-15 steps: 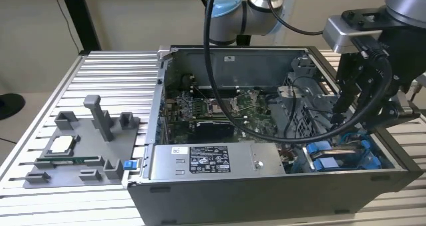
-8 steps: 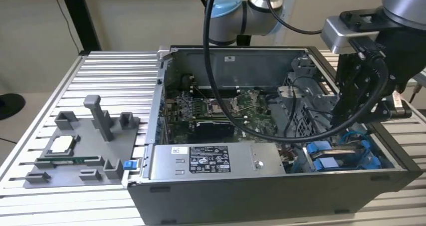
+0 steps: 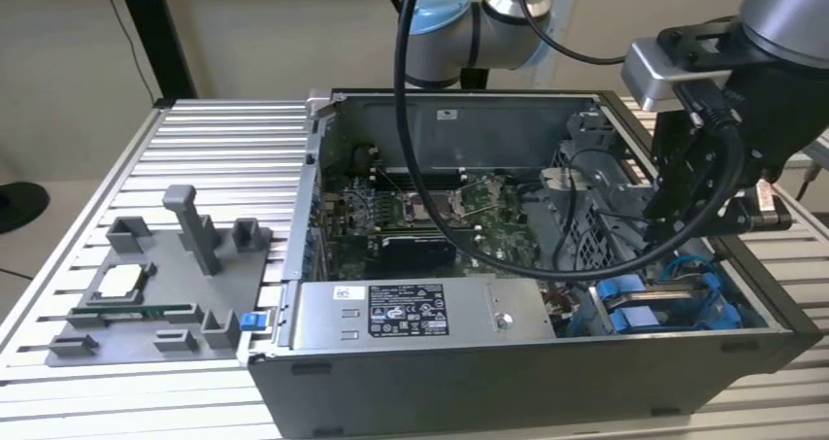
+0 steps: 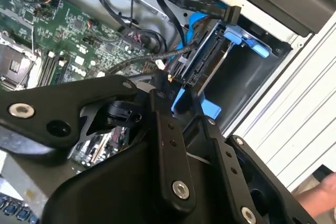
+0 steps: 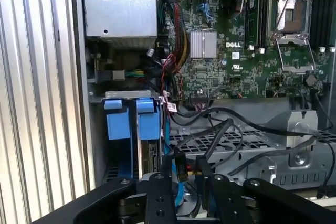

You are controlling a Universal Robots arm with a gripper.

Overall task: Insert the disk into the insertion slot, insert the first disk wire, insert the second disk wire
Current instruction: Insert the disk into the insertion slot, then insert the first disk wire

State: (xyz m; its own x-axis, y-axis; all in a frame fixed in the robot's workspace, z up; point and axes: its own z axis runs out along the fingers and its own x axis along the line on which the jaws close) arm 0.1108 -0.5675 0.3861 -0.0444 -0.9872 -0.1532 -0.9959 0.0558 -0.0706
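Black metal gripper point(image 5: 185, 177) - open.
Silver-grey, blue-framed disk point(image 5: 151, 156) sits edge-on in the blue-railed grey insertion slot point(image 5: 118, 129) - just beside it.

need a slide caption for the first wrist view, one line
Claw hovering by the blue-framed disk in the insertion slot, black cables draped across the open case beside the motherboard.

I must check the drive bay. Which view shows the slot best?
The first wrist view: it looks straight into the slot, so the blue tabs and grey walls are plain. The exterior view shows the blue rails at a shallow angle. The second wrist view shows it obliquely, beside black cables.
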